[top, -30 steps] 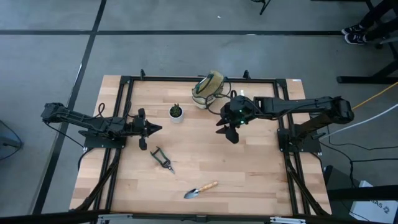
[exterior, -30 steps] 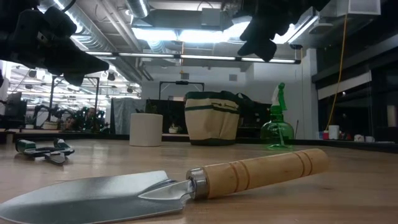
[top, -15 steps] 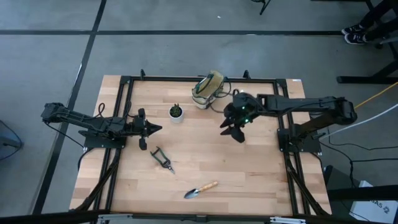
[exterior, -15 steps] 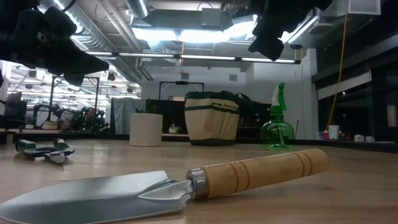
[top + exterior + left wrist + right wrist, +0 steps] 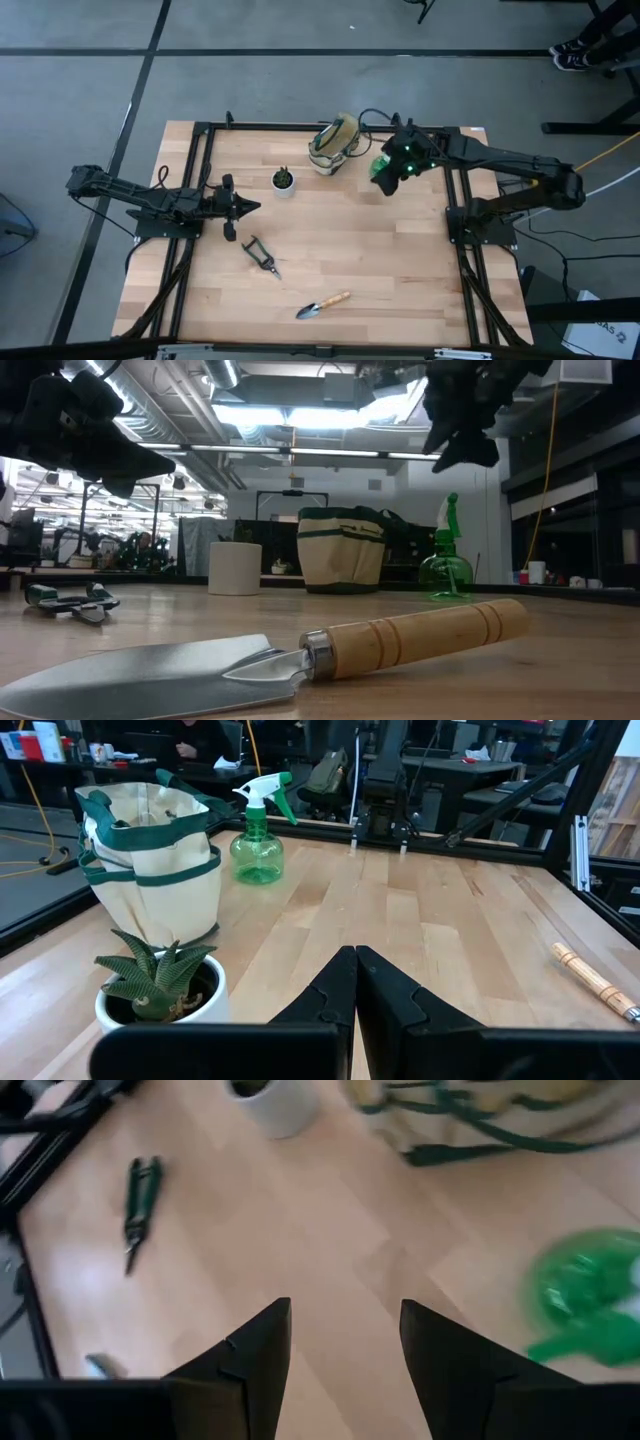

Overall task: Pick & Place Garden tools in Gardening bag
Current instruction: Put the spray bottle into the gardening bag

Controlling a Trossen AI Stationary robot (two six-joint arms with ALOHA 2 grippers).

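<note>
The green spray bottle (image 5: 378, 164) stands upright on its base at the far right, beside the tan gardening bag (image 5: 335, 143). It also shows in the low view (image 5: 446, 560). My right gripper (image 5: 340, 1342) is open and empty. It hovers high over the table next to the bottle (image 5: 590, 1295) and shows in the high view (image 5: 386, 182). Green-handled pruning shears (image 5: 260, 254) and the wooden-handled trowel (image 5: 322, 304) lie flat on the table. My left gripper (image 5: 355, 995) is shut and empty, waiting at the left (image 5: 245, 207). The stick tool is out of view.
A white pot with a small green plant (image 5: 284, 181) stands left of the bag. A black metal frame (image 5: 455, 200) runs along the table's edges. Bare wood lies between the bag, the shears and the trowel.
My right gripper has gone from over the table's middle toward the far right, to a place next to the spray bottle, staying high above the table. The tools and the bag have not moved.
</note>
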